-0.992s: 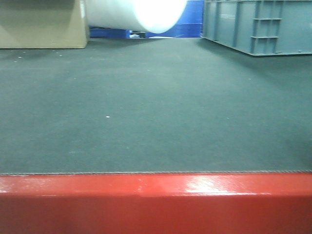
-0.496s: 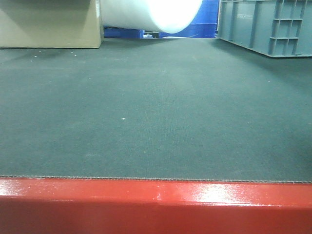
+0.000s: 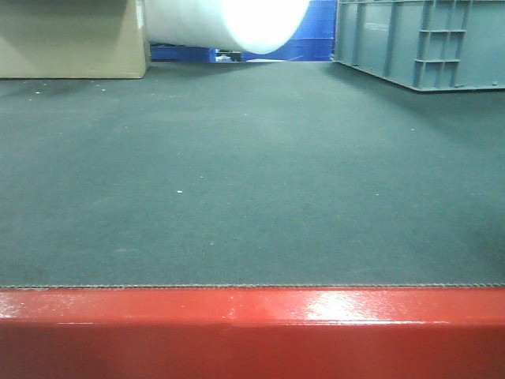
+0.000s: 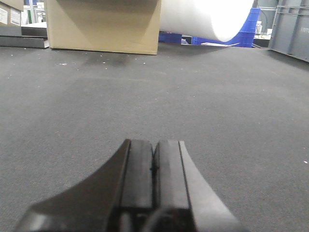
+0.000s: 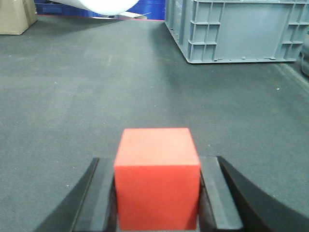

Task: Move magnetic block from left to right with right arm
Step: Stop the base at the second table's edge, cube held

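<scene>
Looking across the dark mat [image 3: 252, 174], I see it fill nearly every view, with the glossy red rim [image 3: 252, 332] along its near edge. At the far end stand a grey crate [image 5: 241, 29], a cardboard box [image 4: 104, 24] and a white roll [image 4: 207, 17]. My left gripper [image 4: 154, 154] hangs low over bare mat, jaws pressed together on nothing. My right gripper [image 5: 157, 162] is clamped on the magnetic block [image 5: 157, 179], which sits squarely between both pads.
</scene>
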Controlling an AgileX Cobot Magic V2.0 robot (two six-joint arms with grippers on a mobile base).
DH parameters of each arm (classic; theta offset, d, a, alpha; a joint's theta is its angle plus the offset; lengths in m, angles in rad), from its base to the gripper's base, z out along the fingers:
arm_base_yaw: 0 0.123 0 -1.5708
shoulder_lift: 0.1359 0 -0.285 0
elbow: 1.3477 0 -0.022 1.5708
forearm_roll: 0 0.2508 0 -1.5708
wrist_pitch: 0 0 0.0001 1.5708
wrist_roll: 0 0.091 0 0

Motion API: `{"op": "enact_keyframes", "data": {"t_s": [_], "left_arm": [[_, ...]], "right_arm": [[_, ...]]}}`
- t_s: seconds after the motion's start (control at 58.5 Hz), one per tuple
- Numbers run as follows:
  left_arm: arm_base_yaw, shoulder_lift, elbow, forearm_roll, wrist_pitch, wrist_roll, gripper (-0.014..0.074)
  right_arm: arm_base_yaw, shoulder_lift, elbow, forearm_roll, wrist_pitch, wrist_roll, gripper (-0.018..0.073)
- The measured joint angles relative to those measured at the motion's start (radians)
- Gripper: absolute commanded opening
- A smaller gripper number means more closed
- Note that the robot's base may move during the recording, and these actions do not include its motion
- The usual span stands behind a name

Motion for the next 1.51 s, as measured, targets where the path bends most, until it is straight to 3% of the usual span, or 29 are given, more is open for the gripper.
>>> {"op": "enact_keyframes", "data": {"t_s": [0.633,0.838,0.958,1.112,1.317,1.505], "left_arm": [[0.0,0.0,0.0,0.0,0.0,0.0,-0.0117],[0.0,0.0,0.0,0.0,0.0,0.0,-0.0117],[0.0,0.0,0.0,0.0,0.0,0.0,-0.0117],[0.0,0.0,0.0,0.0,0.0,0.0,-0.0117],[0.0,0.0,0.0,0.0,0.0,0.0,-0.0117],[0.0,0.0,0.0,0.0,0.0,0.0,-0.0117]], "right_arm": [[0.0,0.0,-0.011,0.0,-0.043,0.0,0.0317],[0.0,0.045,-0.152,0.0,0.049,0.0,0.0317],[0.0,0.16,-0.258,0.026,0.227,0.0,0.0317],[0.0,0.326,-0.34,0.137,0.418,0.0,0.0317],[0.0,0.513,-0.349,0.245,0.458,0.0,0.0317],[0.0,0.667,-0.351,0.266,0.458,0.0,0.0317]]}}
